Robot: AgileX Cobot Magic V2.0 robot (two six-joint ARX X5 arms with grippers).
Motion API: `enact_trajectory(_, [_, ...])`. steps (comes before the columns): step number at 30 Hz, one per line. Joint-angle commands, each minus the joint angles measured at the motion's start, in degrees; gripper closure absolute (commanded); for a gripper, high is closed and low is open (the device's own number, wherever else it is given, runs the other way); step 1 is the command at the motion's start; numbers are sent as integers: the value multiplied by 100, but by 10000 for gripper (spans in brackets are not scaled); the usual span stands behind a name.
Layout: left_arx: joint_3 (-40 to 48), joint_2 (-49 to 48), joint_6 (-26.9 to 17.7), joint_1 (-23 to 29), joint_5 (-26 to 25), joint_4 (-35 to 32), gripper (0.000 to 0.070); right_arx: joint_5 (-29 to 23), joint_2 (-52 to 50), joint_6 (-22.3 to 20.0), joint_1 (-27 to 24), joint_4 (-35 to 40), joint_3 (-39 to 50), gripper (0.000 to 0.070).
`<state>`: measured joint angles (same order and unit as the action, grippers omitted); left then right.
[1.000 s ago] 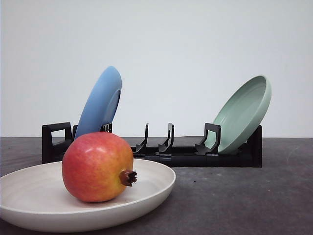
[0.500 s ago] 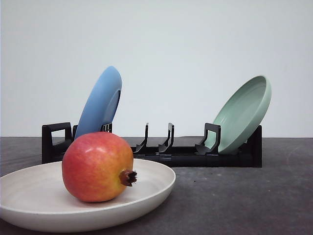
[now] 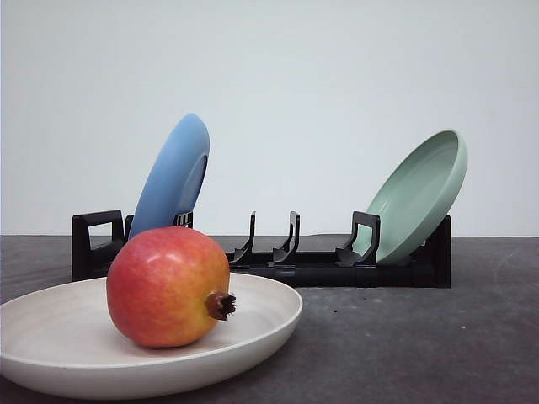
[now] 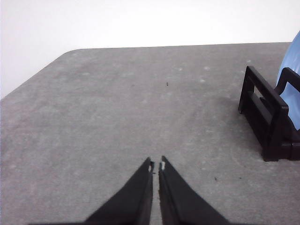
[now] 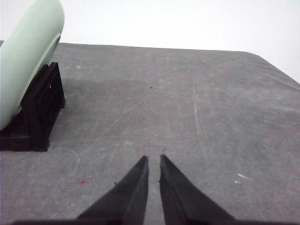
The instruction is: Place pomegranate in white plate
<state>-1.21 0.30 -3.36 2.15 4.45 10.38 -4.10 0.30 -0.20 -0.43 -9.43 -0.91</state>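
Apparently done: pomegranate seated in white plate, left gripper and right gripper pressed together, empty; best kept clear.

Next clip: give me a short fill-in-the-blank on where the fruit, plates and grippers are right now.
1. The pomegranate rests in the ____ plate.
2. The blue plate leans in the black ____ behind it.
3. The plate at the rack's right end is pale ____.
4. Both the left gripper and the right gripper are ____, holding nothing.

Missing words: white; rack; green; shut
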Motion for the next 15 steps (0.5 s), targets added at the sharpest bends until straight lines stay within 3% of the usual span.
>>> enact_trajectory(1, [52, -13, 39, 9, 9, 30, 700, -4, -9, 19, -9, 42, 24, 656])
enact_trajectory(15, [52, -13, 39, 9, 9, 30, 700, -4, -9, 19, -9, 39, 24, 656])
